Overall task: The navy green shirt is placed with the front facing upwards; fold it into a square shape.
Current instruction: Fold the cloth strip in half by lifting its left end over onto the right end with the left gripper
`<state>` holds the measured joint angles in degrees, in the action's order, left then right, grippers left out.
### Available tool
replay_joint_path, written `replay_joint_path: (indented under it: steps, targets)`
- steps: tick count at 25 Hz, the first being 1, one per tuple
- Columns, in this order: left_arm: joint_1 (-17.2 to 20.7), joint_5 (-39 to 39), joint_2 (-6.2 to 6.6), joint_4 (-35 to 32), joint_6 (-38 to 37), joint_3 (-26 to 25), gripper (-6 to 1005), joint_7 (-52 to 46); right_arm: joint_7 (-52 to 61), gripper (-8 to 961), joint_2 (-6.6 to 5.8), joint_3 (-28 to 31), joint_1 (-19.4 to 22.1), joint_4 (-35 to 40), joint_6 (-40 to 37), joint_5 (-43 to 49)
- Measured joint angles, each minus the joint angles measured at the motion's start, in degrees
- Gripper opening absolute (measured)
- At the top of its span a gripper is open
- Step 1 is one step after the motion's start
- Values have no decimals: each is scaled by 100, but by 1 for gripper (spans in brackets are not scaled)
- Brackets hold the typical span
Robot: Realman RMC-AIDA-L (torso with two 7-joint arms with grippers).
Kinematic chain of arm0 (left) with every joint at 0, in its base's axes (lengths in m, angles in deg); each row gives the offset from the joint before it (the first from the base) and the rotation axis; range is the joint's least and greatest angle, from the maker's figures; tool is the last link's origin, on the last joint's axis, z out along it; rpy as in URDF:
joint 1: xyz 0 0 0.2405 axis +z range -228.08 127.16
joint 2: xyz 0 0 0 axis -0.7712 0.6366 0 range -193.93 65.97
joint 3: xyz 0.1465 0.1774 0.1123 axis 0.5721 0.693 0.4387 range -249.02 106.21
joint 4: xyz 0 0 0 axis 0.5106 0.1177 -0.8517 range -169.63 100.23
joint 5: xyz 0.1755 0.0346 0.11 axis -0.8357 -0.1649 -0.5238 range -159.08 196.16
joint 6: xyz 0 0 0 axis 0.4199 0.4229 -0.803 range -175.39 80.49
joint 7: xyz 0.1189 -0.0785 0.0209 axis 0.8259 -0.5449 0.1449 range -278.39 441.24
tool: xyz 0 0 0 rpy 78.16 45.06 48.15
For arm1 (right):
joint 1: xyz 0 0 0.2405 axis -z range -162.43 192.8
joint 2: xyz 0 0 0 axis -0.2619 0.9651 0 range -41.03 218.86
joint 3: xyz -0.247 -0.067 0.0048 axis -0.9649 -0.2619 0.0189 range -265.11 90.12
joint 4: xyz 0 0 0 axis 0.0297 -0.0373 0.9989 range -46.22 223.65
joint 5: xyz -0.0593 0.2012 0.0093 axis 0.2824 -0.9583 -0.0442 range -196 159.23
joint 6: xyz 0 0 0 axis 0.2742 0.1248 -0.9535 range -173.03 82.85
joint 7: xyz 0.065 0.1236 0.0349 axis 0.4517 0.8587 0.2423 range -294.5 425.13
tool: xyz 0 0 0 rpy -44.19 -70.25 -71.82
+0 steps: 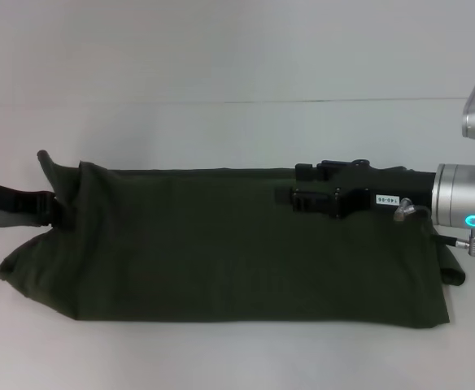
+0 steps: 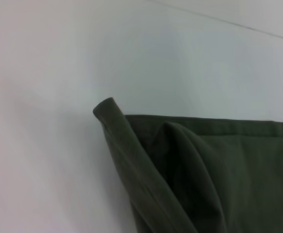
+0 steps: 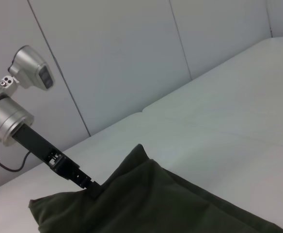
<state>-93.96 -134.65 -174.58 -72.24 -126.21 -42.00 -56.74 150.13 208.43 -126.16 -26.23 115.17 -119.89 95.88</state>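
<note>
Lying across the white desk, the navy green shirt is folded into a long band, left gripper clamped on its raised left end, right gripper over its far edge, fingers open.

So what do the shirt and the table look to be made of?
The shirt looks like soft, matte knit, likely cotton: it drapes in loose folds and rolls at the edge. The table is a smooth, pale, slightly glossy surface with a thin seam; laminate or painted board, I cannot tell which.
</note>
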Motion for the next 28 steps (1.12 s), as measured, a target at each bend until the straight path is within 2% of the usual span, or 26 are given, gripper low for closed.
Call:
replay_joint_path:
  steps: [13, 21, 28]
  targets:
    - [163, 930, 42, -136, -547, -378, 50, 293, 0, 716, 0, -136, 7, -28, 282, 26]
    - [212, 1401, 9, -90, -646, -415, 51, 388, -16, 713, 48, -839, -2, -117, 776, 19]
    - [311, 1875, -4, -83, -807, -455, 51, 506, -164, 692, 107, -1178, -247, -534, 1188, -21]
